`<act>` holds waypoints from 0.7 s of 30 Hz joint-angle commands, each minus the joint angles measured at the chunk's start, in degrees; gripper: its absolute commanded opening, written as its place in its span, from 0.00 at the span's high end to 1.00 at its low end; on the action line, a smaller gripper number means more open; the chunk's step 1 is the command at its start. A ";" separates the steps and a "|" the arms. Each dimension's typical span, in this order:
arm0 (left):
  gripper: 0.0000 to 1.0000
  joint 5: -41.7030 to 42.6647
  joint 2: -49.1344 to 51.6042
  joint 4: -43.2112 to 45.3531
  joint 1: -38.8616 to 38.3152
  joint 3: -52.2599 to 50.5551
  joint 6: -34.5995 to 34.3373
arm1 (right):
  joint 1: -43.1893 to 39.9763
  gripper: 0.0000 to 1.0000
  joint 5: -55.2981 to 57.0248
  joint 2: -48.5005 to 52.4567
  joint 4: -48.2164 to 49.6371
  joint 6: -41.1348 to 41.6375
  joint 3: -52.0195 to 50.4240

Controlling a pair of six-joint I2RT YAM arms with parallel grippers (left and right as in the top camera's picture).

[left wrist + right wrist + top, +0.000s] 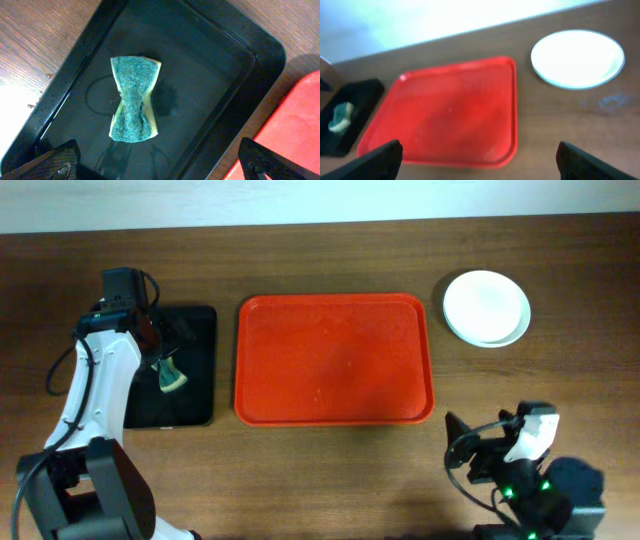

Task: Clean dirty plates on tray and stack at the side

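The red tray (335, 360) lies in the middle of the table with nothing on it; it also shows in the right wrist view (450, 115) and at the right edge of the left wrist view (295, 130). The pale plates (486, 308) sit stacked on the table to the tray's right, also seen in the right wrist view (577, 59). My left gripper (160, 167) is open above a teal sponge (134, 98) that lies in the small black tray (240, 80). My right gripper (480, 160) is open and empty near the front right of the table.
The black tray (195, 365) with the sponge (170, 377) lies left of the red tray. The left arm (100, 380) reaches over the black tray. The right arm's base (461, 538) is at the front right.
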 commanded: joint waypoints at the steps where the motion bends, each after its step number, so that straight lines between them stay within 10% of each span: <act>1: 0.01 0.15 -0.44 -0.04 0.35 0.74 0.33 | 0.48 0.01 -3.45 -8.74 7.37 -1.42 -9.57; 21: 0.01 0.15 -0.44 -0.04 0.35 0.74 0.33 | 5.40 0.01 6.10 -13.42 42.42 -1.40 -30.08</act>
